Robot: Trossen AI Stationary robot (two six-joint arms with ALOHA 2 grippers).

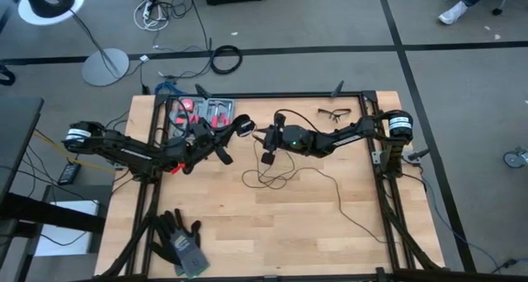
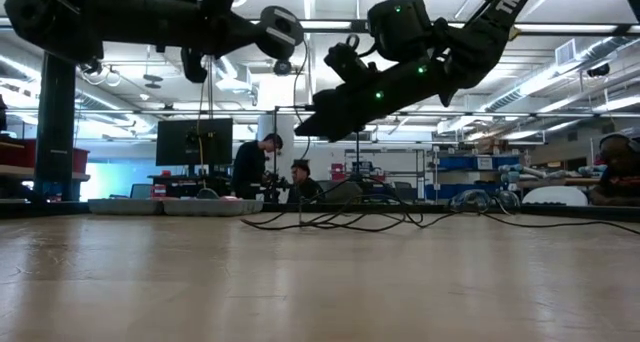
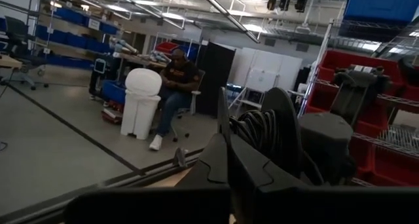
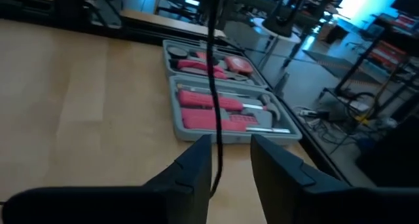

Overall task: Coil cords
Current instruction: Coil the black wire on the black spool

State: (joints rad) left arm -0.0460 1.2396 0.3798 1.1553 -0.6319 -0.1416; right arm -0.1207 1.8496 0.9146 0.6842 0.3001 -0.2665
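Thin black cord (image 1: 307, 180) lies loose on the tabletop (image 1: 272, 232), one strand passing between the fingers of your right tool (image 4: 230, 160).

Its long run goes from the loops under the right tool (image 1: 266, 155) toward the near right edge. Those fingers stand apart around the strand, not clamped. Your left tool (image 1: 221, 146), pressed together, is raised beside the tool case (image 1: 202, 113); I cannot tell if it holds cord. For neat turns, I think you should close on the strand first and wind slowly, with light tension.
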